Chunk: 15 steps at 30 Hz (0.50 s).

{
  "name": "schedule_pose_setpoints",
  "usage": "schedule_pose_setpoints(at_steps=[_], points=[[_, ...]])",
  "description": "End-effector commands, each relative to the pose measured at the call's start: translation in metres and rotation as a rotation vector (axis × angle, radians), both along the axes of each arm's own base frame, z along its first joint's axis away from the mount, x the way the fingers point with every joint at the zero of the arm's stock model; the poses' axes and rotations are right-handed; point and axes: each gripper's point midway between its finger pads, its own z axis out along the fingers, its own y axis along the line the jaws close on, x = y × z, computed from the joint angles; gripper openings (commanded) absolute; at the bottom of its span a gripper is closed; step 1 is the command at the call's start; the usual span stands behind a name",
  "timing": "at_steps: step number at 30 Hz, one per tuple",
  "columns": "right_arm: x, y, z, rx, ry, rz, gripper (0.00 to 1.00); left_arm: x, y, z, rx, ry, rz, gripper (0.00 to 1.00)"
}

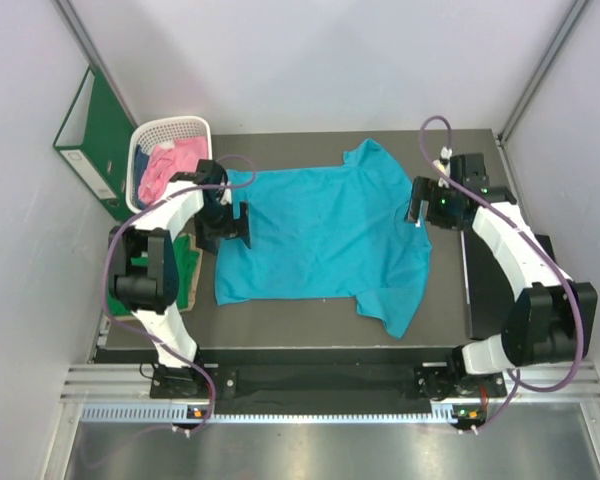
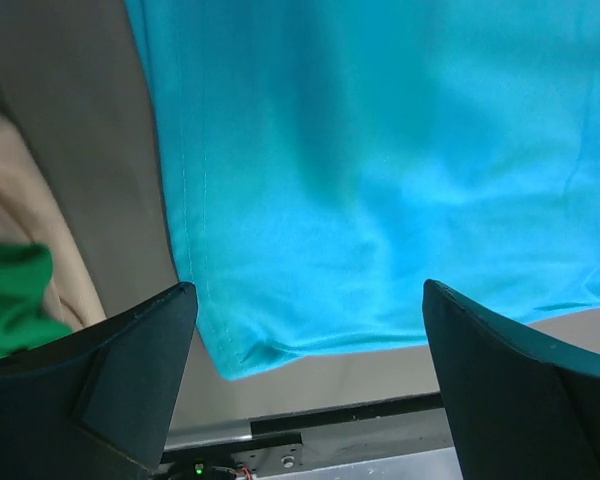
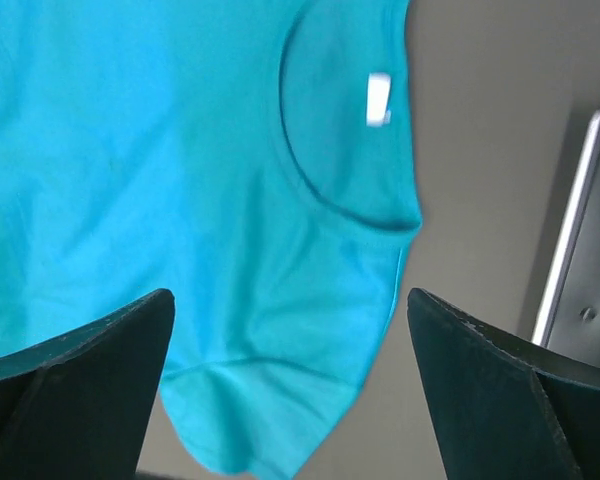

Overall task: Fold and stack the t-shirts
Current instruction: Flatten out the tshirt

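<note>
A teal-blue t-shirt (image 1: pixel 320 235) lies spread flat in the middle of the table, collar to the right and hem to the left. My left gripper (image 1: pixel 238 228) hovers open over the hem's left edge. In the left wrist view the hem corner (image 2: pixel 230 360) lies between its wide-apart fingers (image 2: pixel 130 370). My right gripper (image 1: pixel 416 205) stands open over the collar side, and the right wrist view shows the collar (image 3: pixel 350 150) and a sleeve (image 3: pixel 260 400) below it. A pink t-shirt (image 1: pixel 170 160) sits in the basket. A green t-shirt (image 1: pixel 185 265) lies beside the left arm.
The white lattice basket (image 1: pixel 170 125) stands at the back left, with a green ring binder (image 1: pixel 95 140) standing to the left of it. A dark panel (image 1: pixel 490 290) lies along the table's right side. Something tan (image 2: pixel 30 220) lies under the green cloth (image 2: pixel 10 300).
</note>
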Motion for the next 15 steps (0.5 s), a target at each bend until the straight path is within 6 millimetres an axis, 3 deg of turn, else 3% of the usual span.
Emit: schedule_pose_setpoints(at_steps=[1,5,15], points=[[-0.041,0.003,-0.012,0.043,0.082,-0.013,1.00,-0.008,0.006,0.025,0.015,-0.097,0.055,0.99],[-0.074,0.004,-0.026,0.062,0.155,-0.021,1.00,-0.023,0.009,0.022,0.021,-0.093,0.085,0.99],[-0.158,0.007,-0.070,0.117,0.339,-0.059,1.00,-0.079,0.026,-0.010,0.107,0.061,0.114,0.99]])
